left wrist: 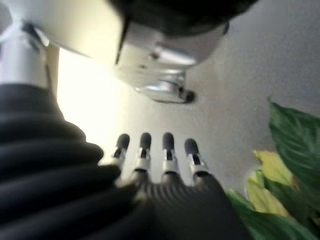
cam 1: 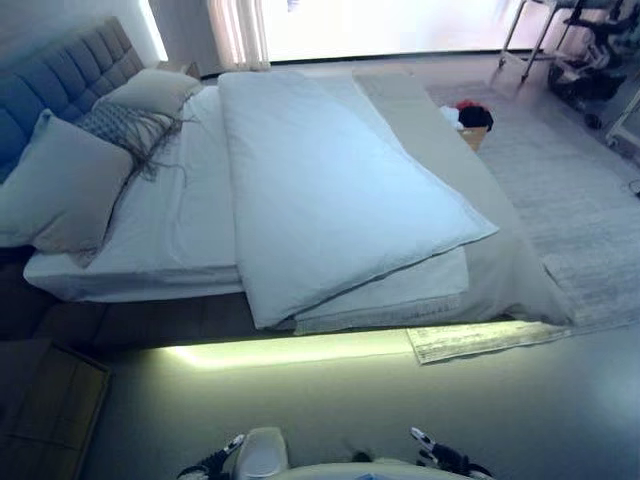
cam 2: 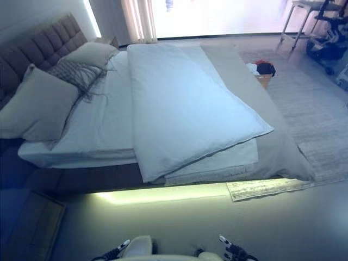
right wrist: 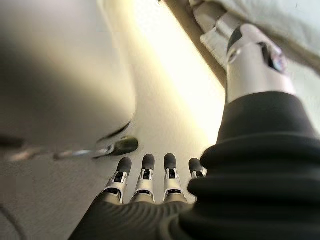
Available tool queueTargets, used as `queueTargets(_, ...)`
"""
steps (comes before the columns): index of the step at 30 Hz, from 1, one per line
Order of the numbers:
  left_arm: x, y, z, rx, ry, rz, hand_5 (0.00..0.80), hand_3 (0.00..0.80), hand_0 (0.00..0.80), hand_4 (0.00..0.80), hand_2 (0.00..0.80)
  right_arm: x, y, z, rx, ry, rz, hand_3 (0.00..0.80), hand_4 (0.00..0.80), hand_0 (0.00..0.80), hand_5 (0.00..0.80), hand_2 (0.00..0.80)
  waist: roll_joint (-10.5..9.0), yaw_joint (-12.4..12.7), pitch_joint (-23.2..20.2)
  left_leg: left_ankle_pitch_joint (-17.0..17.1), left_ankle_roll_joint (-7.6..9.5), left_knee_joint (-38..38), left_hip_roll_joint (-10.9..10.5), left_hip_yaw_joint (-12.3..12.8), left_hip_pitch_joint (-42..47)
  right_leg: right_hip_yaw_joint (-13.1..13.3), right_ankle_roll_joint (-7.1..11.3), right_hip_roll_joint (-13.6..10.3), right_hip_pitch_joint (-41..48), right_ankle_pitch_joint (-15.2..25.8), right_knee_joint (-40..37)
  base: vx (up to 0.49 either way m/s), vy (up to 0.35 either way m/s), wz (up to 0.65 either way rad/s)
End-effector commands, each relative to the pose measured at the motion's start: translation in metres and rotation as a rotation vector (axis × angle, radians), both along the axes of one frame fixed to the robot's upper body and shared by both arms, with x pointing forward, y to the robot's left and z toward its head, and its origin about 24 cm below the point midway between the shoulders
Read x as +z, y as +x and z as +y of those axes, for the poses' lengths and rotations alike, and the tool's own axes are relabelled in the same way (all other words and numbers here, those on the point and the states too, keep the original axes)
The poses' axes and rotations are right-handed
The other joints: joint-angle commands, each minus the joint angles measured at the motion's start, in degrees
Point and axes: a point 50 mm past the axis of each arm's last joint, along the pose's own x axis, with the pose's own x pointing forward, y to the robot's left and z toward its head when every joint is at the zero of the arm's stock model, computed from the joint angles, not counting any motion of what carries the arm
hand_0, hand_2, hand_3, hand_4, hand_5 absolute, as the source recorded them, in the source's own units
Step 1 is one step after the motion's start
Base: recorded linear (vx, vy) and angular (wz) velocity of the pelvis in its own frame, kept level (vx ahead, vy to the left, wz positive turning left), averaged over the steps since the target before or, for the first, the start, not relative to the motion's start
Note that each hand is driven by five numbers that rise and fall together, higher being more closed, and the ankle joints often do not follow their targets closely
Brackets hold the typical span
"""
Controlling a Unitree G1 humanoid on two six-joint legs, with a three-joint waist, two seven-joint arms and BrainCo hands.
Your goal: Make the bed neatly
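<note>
The bed [cam 1: 190, 225] stands ahead, its headboard at the left. A white duvet [cam 1: 330, 190] lies folded and askew over the middle of it, with one corner hanging past the near edge. A beige cover [cam 1: 480, 190] shows along the foot side. Two plain pillows [cam 1: 65, 185] and a fringed grey cushion [cam 1: 125, 125] lean at the head end. My left hand [left wrist: 165, 152] hangs by my side with straight fingers over the floor and holds nothing. My right hand [right wrist: 145, 177] hangs the same way, open, away from the bedding.
A wooden nightstand [cam 1: 45, 410] stands at the near left. A pale rug [cam 1: 580, 200] lies beyond the bed's foot, with a small box of clothes [cam 1: 470, 118] on the floor. A metal frame [cam 1: 540, 40] stands far right. Green plant leaves [left wrist: 287, 165] are beside my left hand.
</note>
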Motion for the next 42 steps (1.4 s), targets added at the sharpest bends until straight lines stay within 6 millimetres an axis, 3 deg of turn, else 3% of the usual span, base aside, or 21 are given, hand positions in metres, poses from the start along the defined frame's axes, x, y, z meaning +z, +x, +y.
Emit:
queueTargets(1,-0.004,-0.015,-0.009,0.004,-0.018,0.039,0.000,0.000,0.000,0.000,0.000,0.003,0.013,0.000,-0.009,0.012,-0.057,0.000,0.000,0.000,0.000,0.000,0.60,1.86,0.50,13.01,2.44,-10.11,1.03,-1.00,-3.80,2.58,3.02,2.69,7.79,-3.61,1.29,0.305,0.100,-0.11)
queueTargets(3,-0.004,-0.021,-0.009,0.016,-0.010,0.049,0.000,0.000,0.000,0.000,0.000,0.002,0.011,-0.001,-0.018,0.012,-0.065,0.000,0.000,0.000,0.000,0.000,0.69,2.15,-0.03,12.86,2.17,-10.93,1.44,-0.38,-3.89,2.74,3.26,2.42,9.79,-5.42,1.10,0.313,0.141,-0.01)
queueTargets(5,-0.004,-0.025,-0.007,0.022,-0.001,0.055,0.000,0.000,0.000,0.000,0.000,0.002,0.010,-0.001,-0.025,-0.001,-0.076,0.000,0.000,0.000,0.000,0.000,0.56,2.14,-1.06,8.81,2.78,-11.14,1.41,0.93,-3.47,2.59,4.14,0.70,11.10,-6.56,1.83,0.339,0.208,-0.12)
queueTargets(9,-0.003,-0.028,0.001,0.019,0.022,0.068,0.000,0.000,0.000,0.000,0.000,0.002,0.013,0.004,-0.082,0.033,-0.114,0.000,0.000,0.000,0.000,0.000,0.56,2.18,-3.15,7.43,4.19,-10.28,1.05,2.05,0.12,2.19,6.04,-2.38,12.51,-8.42,4.58,0.369,0.233,-0.48)
queueTargets(12,-0.001,-0.019,0.007,0.020,0.032,0.039,0.000,0.000,0.000,0.000,0.000,0.001,0.015,0.009,-0.087,0.041,-0.125,0.000,0.000,0.000,0.000,0.000,0.48,2.02,-4.29,5.24,5.72,-8.87,0.06,0.80,1.70,1.75,7.05,-4.94,11.98,-8.51,7.15,0.322,0.222,0.02)
queueTargets(17,0.001,-0.005,0.010,-0.018,0.054,0.029,0.000,0.000,0.000,0.000,0.000,0.003,0.027,0.016,-0.059,0.048,-0.159,0.000,0.000,0.000,0.000,0.000,-0.24,2.83,-5.89,1.21,7.78,-0.04,-1.76,1.31,-2.07,0.96,8.40,-8.34,13.42,-8.40,9.40,0.320,0.212,0.19)
queueTargets(19,0.002,-0.006,0.013,-0.039,0.061,0.048,0.000,0.000,0.000,0.000,0.000,0.004,0.035,0.020,-0.063,0.061,-0.194,0.000,0.000,0.000,0.000,0.000,-0.78,3.08,-6.57,0.00,9.09,0.96,-3.12,1.63,-2.70,1.15,8.90,-9.58,13.39,-5.66,11.68,0.275,0.173,0.03)
queueTargets(22,0.003,-0.008,0.019,-0.065,0.072,0.069,0.000,0.000,0.000,0.000,0.000,0.005,0.037,0.020,-0.084,0.053,-0.204,0.000,0.000,0.000,0.000,0.000,-1.22,2.55,-7.02,-1.12,11.39,-0.28,-5.44,2.18,-1.05,1.69,9.79,-12.55,9.15,3.58,20.48,0.225,0.165,0.00)
queueTargets(23,0.004,-0.008,0.021,-0.071,0.073,0.074,0.000,0.000,0.000,0.000,0.000,0.005,0.037,0.018,-0.090,0.050,-0.203,0.000,0.000,0.000,0.000,0.000,-0.97,2.01,-6.95,-1.16,11.70,-1.05,-5.70,2.27,0.01,2.14,9.63,-12.64,6.67,5.16,22.64,0.225,0.140,0.04)
queueTargets(25,0.004,-0.008,0.024,-0.076,0.080,0.079,0.000,0.000,0.000,0.000,0.000,0.005,0.035,0.015,-0.105,0.046,-0.198,0.000,0.000,0.000,0.000,0.000,-0.42,0.18,-6.18,-1.07,11.93,-3.51,-5.97,2.42,3.02,2.69,8.80,-10.41,0.50,4.58,23.43,0.215,0.067,0.06)
queueTargets(29,0.007,0.005,0.027,-0.071,0.088,0.049,0.000,0.000,0.000,0.000,0.000,0.006,0.034,0.004,-0.143,-0.002,-0.202,0.000,0.000,0.000,0.000,0.000,1.03,-2.52,-3.81,-1.46,10.38,-6.26,-4.79,2.74,7.48,1.51,7.17,-6.28,-10.10,3.19,13.92,0.116,-0.083,0.03)
queueTargets(31,0.008,0.011,0.026,-0.068,0.086,0.025,0.000,0.000,0.000,0.000,0.000,0.007,0.036,0.001,-0.159,-0.015,-0.200,0.000,0.000,0.000,0.000,0.000,-0.06,-4.06,-2.51,-4.16,10.29,-5.99,-6.13,2.64,9.24,1.27,9.06,-6.13,-15.68,9.50,6.58,0.125,-0.169,-0.10)
queueTargets(33,0.009,0.017,0.026,-0.070,0.085,0.007,0.000,0.000,0.000,0.000,0.000,0.007,0.039,0.003,-0.159,-0.020,-0.194,0.000,0.000,0.000,0.000,0.000,-0.52,-5.20,-1.49,-7.05,10.50,-5.37,-6.51,2.41,11.17,1.04,9.60,-6.11,-18.85,12.30,3.89,0.165,-0.148,0.01)
queueTargets(35,0.008,0.017,0.023,-0.062,0.080,-0.004,0.000,0.000,0.000,0.000,0.000,0.007,0.040,0.004,-0.153,-0.022,-0.187,0.000,0.000,0.000,0.000,0.000,-0.93,-5.40,-1.40,-9.41,11.09,-3.52,-6.90,1.78,12.53,1.32,9.42,-5.98,-18.07,11.16,4.14,0.221,-0.132,0.31)
queueTargets(38,0.003,0.005,0.013,-0.037,0.060,0.006,0.000,0.000,0.000,0.000,0.000,0.006,0.037,0.006,-0.115,-0.037,-0.172,0.000,0.000,0.000,0.000,0.000,-1.23,-5.20,-2.59,-11.43,10.40,-1.36,-6.30,1.71,15.57,-0.96,9.03,-6.63,-14.93,10.54,4.47,0.311,-0.119,0.49)
queueTargets(42,0.001,-0.008,0.008,-0.067,0.048,0.057,0.000,0.000,0.000,0.000,0.000,0.008,0.044,0.007,-0.110,-0.019,-0.228,0.000,0.000,0.000,0.000,0.000,-1.05,-4.99,-4.03,-11.05,9.17,-2.64,-4.28,1.70,18.23,-1.78,8.11,-6.41,-12.28,8.55,5.03,0.290,-0.111,0.29)
